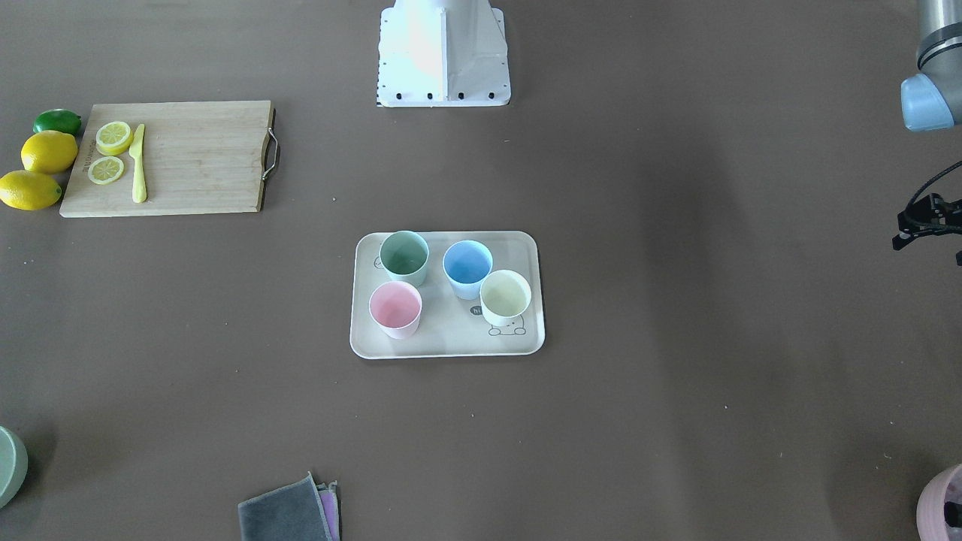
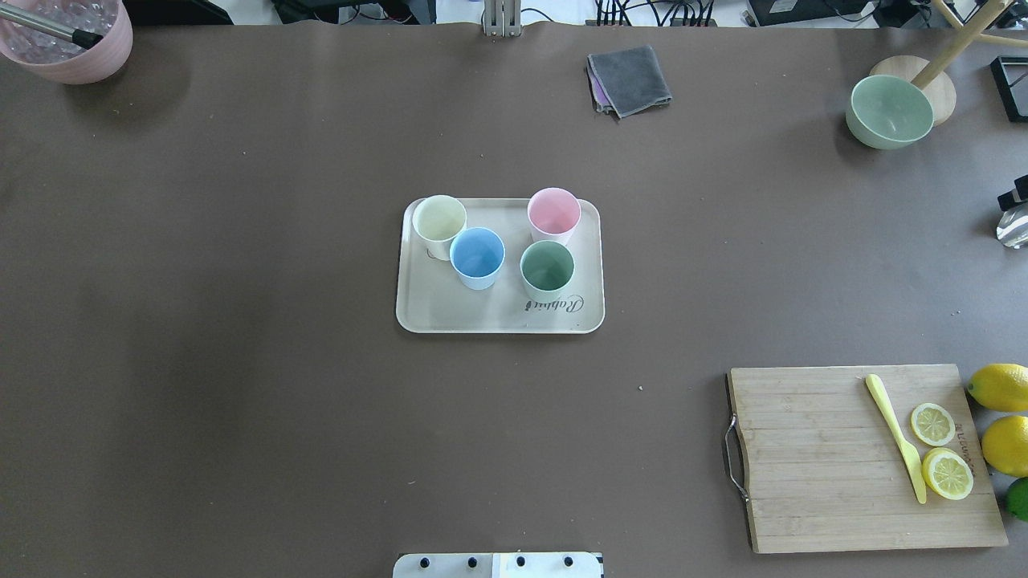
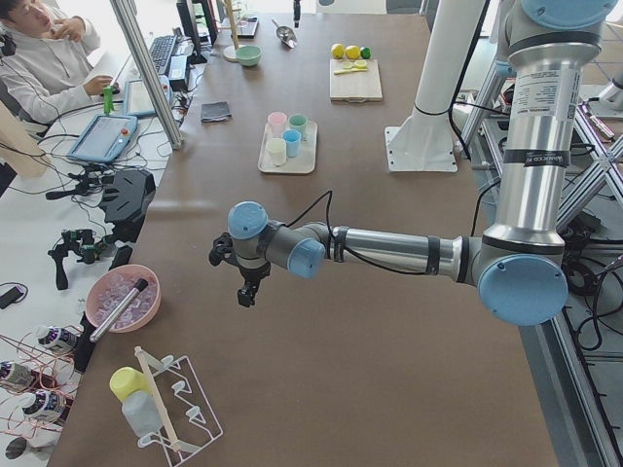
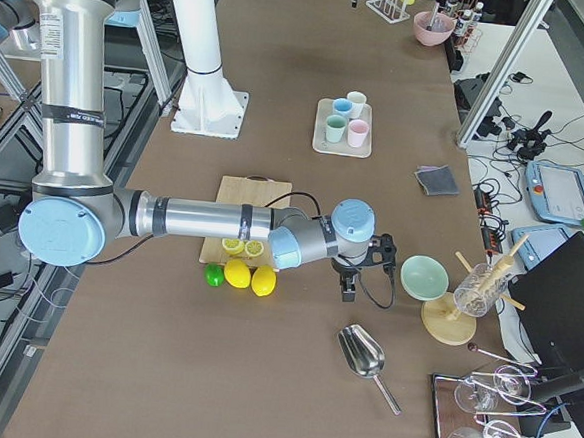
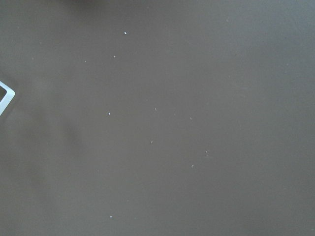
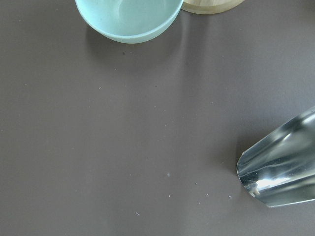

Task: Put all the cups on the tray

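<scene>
The pale green cup (image 1: 403, 254), light blue cup (image 1: 467, 264), pink cup (image 1: 394, 306) and cream-yellow cup (image 1: 505, 294) all stand upright on the cream-beige tray (image 1: 451, 342) at the table's middle. My left gripper (image 3: 245, 290) hangs above bare table far off at my left end, holding nothing I can see. My right gripper (image 4: 349, 283) hangs above the table at my right end, between the lemons and a green bowl. Neither wrist view shows any fingers, but both grippers are open.
A wooden cutting board (image 2: 811, 457) with lemon slices and a yellow knife lies at my near right, with lemons (image 2: 1000, 385) beside it. A green bowl (image 2: 890, 111), a metal scoop (image 6: 280, 172), a grey cloth (image 2: 630, 79) and a pink bowl (image 2: 68, 36) sit near the table's edges.
</scene>
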Motion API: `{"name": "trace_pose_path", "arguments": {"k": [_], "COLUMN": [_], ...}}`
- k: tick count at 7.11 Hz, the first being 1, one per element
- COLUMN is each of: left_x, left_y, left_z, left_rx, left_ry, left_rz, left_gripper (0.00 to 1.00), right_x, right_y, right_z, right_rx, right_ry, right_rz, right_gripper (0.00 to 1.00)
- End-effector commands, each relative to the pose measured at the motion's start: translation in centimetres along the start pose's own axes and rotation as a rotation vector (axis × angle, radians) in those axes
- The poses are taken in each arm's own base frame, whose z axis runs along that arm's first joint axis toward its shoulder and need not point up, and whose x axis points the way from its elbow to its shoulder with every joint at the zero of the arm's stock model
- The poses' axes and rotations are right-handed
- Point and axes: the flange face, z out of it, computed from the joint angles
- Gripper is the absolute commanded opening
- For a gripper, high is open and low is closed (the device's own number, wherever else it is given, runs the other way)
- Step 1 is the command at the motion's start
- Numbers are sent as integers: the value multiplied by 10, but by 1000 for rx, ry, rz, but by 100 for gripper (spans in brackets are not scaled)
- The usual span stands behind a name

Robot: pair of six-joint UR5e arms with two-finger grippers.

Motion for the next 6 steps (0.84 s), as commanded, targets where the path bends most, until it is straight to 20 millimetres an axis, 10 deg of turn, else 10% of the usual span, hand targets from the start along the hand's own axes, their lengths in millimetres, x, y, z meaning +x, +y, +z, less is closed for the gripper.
{"name": "trace_pose_path", "arguments": {"k": [1, 6], "left_x": [-7, -15], "left_y": [4, 16], "left_z": [-11, -2], "left_rx": [14, -3], "left_ry": [49, 54], "left_rz": [-27, -43], "left_gripper": [98, 98], "right_x": [1, -25], "right_y": [2, -43], "right_z": [-2, -17], "right_rx": [4, -56], "right_ry": [-1, -9], "right_rz": [-7, 57], "right_gripper": [100, 100]}}
